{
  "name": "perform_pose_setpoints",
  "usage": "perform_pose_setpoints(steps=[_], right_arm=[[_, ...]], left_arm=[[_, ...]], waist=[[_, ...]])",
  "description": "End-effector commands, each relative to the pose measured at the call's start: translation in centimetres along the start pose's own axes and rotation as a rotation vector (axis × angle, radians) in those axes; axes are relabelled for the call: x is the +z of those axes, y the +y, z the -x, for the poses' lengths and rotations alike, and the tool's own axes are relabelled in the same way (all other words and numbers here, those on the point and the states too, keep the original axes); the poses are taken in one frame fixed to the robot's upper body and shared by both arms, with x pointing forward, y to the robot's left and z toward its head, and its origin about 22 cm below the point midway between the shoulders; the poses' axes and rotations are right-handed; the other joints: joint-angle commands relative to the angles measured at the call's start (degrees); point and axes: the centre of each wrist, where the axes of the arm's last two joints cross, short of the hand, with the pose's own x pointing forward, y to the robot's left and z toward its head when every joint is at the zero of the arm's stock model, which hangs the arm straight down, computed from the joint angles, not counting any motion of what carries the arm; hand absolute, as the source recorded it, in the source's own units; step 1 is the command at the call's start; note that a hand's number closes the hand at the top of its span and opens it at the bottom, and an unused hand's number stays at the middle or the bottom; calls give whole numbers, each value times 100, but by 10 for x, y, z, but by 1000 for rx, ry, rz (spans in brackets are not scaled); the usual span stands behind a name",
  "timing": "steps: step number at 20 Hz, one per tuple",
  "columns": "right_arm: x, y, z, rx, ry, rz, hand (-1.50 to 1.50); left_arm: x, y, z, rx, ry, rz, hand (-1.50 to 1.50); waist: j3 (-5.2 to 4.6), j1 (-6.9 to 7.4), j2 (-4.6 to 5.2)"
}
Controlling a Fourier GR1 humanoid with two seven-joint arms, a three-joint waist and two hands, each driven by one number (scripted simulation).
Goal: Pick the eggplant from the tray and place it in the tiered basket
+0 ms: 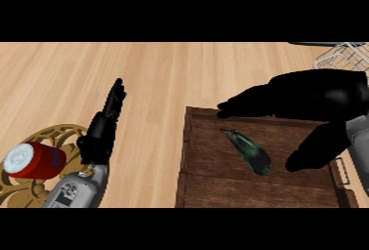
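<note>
A dark, glossy eggplant (249, 151) lies slantwise on the brown wooden tray (216, 185) at the lower right. My right hand (310, 100) hovers above the tray's far edge, open, with its fingers spread toward the left and its thumb hanging down at the eggplant's right; nothing is in it. The wire tiered basket (344, 54) shows only partly at the upper right corner, behind that hand. My left hand (108, 122) rests open on the counter at the left, fingers straight and pointing away.
A red and white can (32, 160) stands on a golden openwork trivet (61, 134) at the lower left, beside my left forearm. The light wooden counter (166, 73) stretches across the upper and middle view.
</note>
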Motion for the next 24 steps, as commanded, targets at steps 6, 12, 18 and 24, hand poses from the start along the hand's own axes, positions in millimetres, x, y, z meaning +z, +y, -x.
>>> perform_pose_setpoints(steps=[6,12,18,24], right_arm=[[-9,11,20,-28,-50,-137,-150],[-34,32,16,-10,-99,-144,-150],[-40,37,38,-18,-101,-140,-150],[-54,59,63,20,-78,-194,-150]], left_arm=[[5,-11,6,2,14,15,0],[5,0,-1,-5,-5,3,0],[6,4,0,-7,13,12,0],[2,19,3,-10,9,-19,0]], waist=[[-1,3,8],[-1,-7,-26],[-5,11,-23],[-18,-56,-50]])
